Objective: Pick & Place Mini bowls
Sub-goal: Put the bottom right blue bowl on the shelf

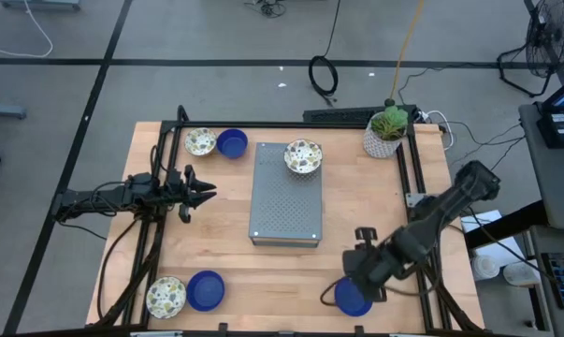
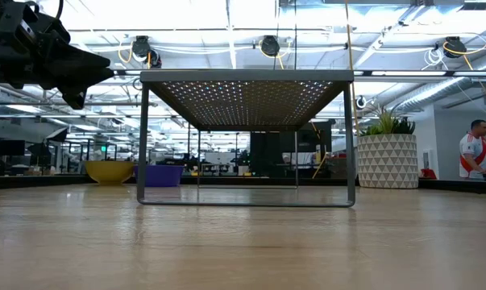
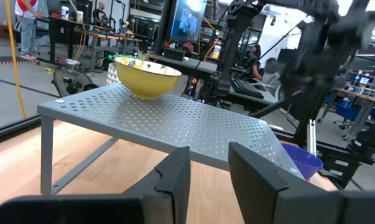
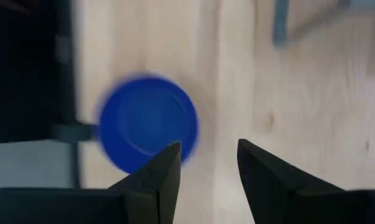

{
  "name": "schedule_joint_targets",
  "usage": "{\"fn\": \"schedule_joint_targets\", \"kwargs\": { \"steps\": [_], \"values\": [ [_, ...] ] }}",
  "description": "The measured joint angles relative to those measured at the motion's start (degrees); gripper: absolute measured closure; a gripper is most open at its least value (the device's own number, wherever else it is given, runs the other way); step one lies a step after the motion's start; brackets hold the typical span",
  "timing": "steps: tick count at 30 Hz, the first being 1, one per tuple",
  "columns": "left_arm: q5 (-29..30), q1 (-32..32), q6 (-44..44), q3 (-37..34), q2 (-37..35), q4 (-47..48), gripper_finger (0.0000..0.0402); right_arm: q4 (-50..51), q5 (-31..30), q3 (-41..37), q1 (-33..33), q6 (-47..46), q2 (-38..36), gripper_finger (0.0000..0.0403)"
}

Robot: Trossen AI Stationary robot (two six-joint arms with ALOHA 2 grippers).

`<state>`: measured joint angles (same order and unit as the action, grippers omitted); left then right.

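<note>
Right gripper (image 1: 358, 271), fingers parted, empty, above upright blue bowl (image 1: 353, 298); left gripper (image 1: 205, 192) parted, empty, beside rack (image 1: 285, 201)

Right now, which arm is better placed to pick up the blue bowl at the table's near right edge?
Right. The right gripper hangs open directly above that blue bowl, while the left gripper waits at the far left side, beside the metal rack.
</note>
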<state>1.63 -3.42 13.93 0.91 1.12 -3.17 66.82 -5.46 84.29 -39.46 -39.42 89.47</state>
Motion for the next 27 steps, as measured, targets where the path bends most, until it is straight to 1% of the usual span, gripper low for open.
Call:
{"fn": "schedule_joint_targets", "kwargs": {
  "steps": [2, 5, 10, 13, 19, 21, 24, 27],
  "values": [
    [0.00, 0.00, 0.00, 0.00, 0.01, -0.01, 0.0289, 0.25, -1.73, -4.85, -1.23, -2.93, 0.00, 0.0259],
    [0.00, 0.02, -0.02, 0.00, 0.00, 0.00, 0.0289, -0.63, -2.24, -10.89, -1.97, -6.39, 0.02, 0.0259],
    [0.00, 0.00, -0.01, 0.00, -0.01, -0.01, 0.0289, -7.04, -1.85, -17.84, -1.90, -10.71, 0.02, 0.0259],
    [0.00, 0.02, -0.02, 0.00, 0.01, -0.01, 0.0289, -10.00, -1.75, -19.40, -1.90, -12.77, 0.02, 0.0259],
    [0.00, 0.00, -0.02, 0.00, 0.01, -0.01, 0.0289, -15.85, -1.67, -19.65, -1.90, -14.38, 0.02, 0.0259],
    [0.00, 0.00, -0.02, 0.00, -0.01, -0.01, 0.0289, -18.55, -0.41, -19.65, -1.90, -15.07, 0.02, 0.0259],
    [0.00, 0.01, -0.01, 0.00, -0.01, -0.01, 0.0289, -21.08, -0.57, -19.91, -2.41, -15.07, -0.01, 0.0259],
    [0.00, 0.00, -0.01, 0.00, -0.01, -0.01, 0.0289, -23.75, -0.51, -22.25, -2.92, -14.25, -0.06, 0.0259]
  ]
}}
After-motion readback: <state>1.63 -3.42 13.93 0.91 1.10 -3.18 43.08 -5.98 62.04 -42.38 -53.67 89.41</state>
